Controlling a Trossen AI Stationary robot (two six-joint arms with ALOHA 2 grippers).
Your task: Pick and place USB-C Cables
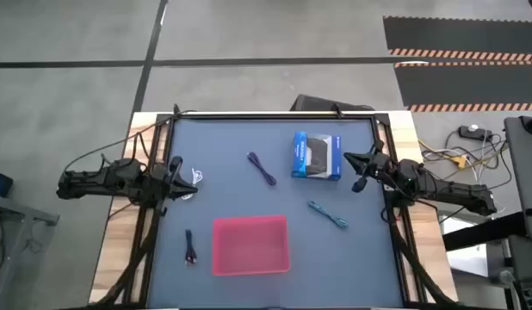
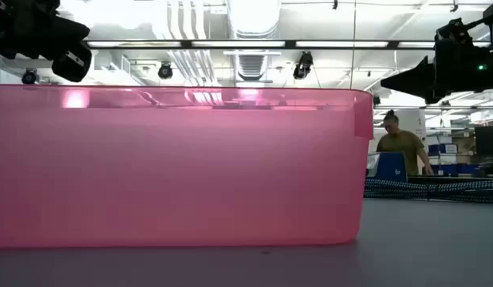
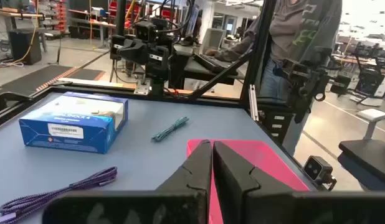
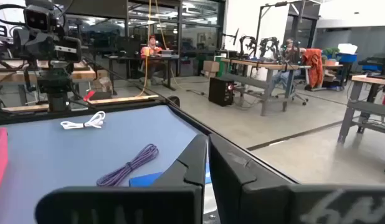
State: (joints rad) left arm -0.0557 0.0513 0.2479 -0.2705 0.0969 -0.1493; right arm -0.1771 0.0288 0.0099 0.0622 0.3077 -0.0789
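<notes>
Four USB-C cables lie loose on the blue-grey table. The white one (image 1: 190, 181) (image 4: 85, 121) is at the left, the purple one (image 1: 262, 168) (image 3: 61, 190) near the middle, the teal one (image 1: 328, 215) (image 3: 171, 129) right of the tray, and the black one (image 1: 190, 248) left of it. The pink tray (image 1: 250, 245) stands at the near middle. My left gripper (image 1: 176, 170) (image 3: 211, 163) hangs shut above the table beside the white cable. My right gripper (image 1: 352, 164) (image 4: 206, 155) hangs shut at the right, beside the blue box. Neither holds anything.
A blue-and-black box (image 1: 316, 157) (image 3: 74, 122) lies flat right of the purple cable. In the low view the tray's wall (image 2: 175, 167) fills most of the picture. A person (image 3: 298, 56) stands beyond the table's edge, and another (image 2: 402, 143) is in the room behind.
</notes>
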